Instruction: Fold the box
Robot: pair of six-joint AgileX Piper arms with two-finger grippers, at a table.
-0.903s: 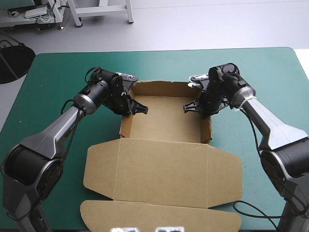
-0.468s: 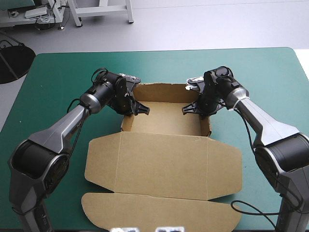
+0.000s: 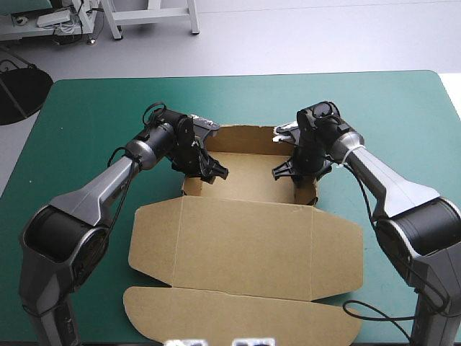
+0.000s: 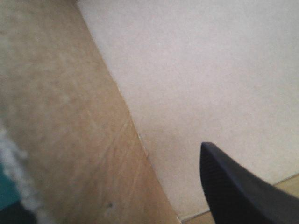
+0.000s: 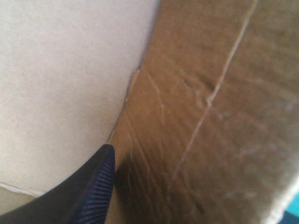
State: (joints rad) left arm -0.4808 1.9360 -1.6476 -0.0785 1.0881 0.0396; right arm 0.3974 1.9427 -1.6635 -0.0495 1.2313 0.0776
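On the middle of the teal-green table lies the brown box: an open tray, lid flat toward the near edge. The left gripper is at the tray's left wall, the right gripper at its right wall. Neither is clamped.

Brown box mid-table, an open tray: walls up on the far part, lid flat toward the near edge, rounded flap at its end.

No legible text, label, brand name, number or sign appears on the brown box or the teal-green table cover.
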